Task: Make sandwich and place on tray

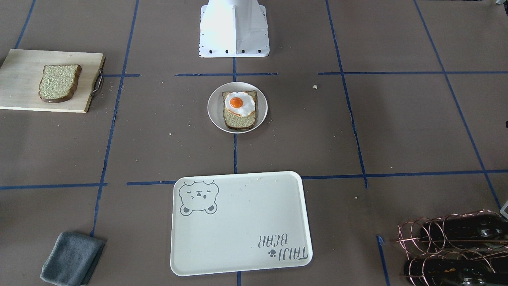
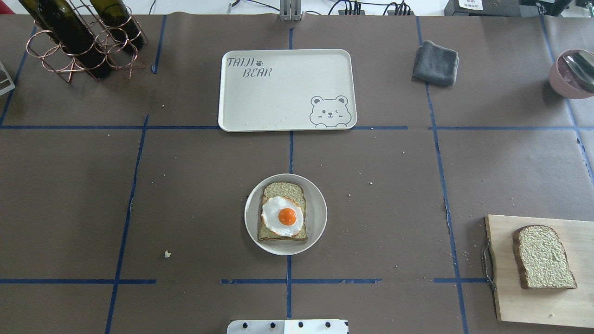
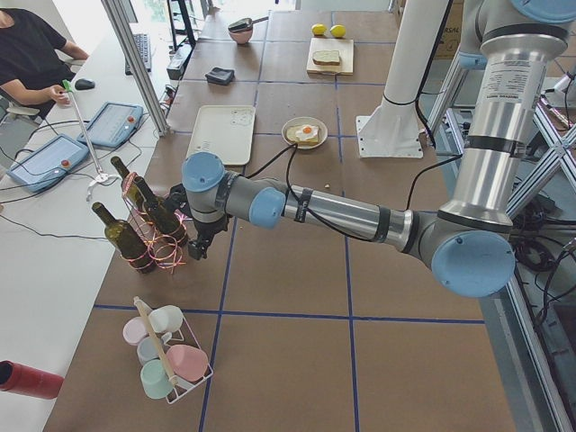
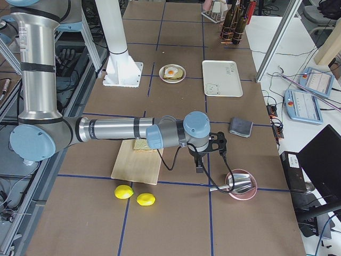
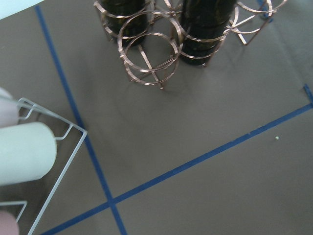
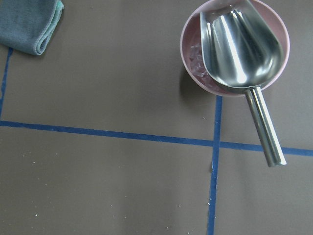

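One bread slice [image 2: 283, 191] lies on a small round plate [image 2: 318, 214] at the table's middle, with a fried egg [image 2: 283, 216] on top. The second bread slice [image 2: 544, 257] lies on a wooden cutting board [image 2: 510, 297]. The cream bear tray [image 2: 278, 88] is bare. My left gripper [image 3: 200, 245] shows only in the exterior left view, next to the wine bottles. My right gripper [image 4: 199, 164] shows only in the exterior right view, between the board and a pink bowl. Both are open.
A copper rack with wine bottles [image 2: 79, 37] stands at the far left. A grey cloth [image 2: 436, 62] lies right of the tray. A pink bowl with a metal scoop [image 6: 234, 49] is at the far right. Two lemons [image 4: 133, 195] and a cup rack [image 3: 166, 360] lie at the table's ends.
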### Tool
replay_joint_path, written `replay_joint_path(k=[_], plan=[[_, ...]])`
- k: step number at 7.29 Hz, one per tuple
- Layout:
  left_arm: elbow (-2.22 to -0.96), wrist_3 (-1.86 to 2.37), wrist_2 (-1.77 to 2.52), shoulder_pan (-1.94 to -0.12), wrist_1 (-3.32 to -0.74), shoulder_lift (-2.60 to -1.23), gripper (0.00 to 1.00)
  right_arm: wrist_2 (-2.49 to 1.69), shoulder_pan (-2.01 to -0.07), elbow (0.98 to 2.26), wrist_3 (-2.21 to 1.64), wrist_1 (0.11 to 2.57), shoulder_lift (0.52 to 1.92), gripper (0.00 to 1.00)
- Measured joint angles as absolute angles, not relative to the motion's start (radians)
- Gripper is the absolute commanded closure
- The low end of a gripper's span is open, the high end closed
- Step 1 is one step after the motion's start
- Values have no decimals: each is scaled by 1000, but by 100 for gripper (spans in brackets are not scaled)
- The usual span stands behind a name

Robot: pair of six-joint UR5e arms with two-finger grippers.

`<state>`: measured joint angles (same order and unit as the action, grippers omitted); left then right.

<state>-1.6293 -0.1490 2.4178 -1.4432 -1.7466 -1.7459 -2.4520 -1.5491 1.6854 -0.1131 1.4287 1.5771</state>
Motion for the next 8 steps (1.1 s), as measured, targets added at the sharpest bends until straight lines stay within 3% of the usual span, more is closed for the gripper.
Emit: replay_joint_path(k=[2,5,8], plan=[[-1623,-114,2423,-1364,-1777,-1799,0,-2530,-1506,1685,-170,1423,1575,0],[-1633,278,2420,-1240,-1884,-1857,0,-2525,-1436,1706,-286,1384,1591,0],[-1684,619,2355,-1131,-1980,-1868,0,-2432,-1304,1719,-646,1013,1721,0]])
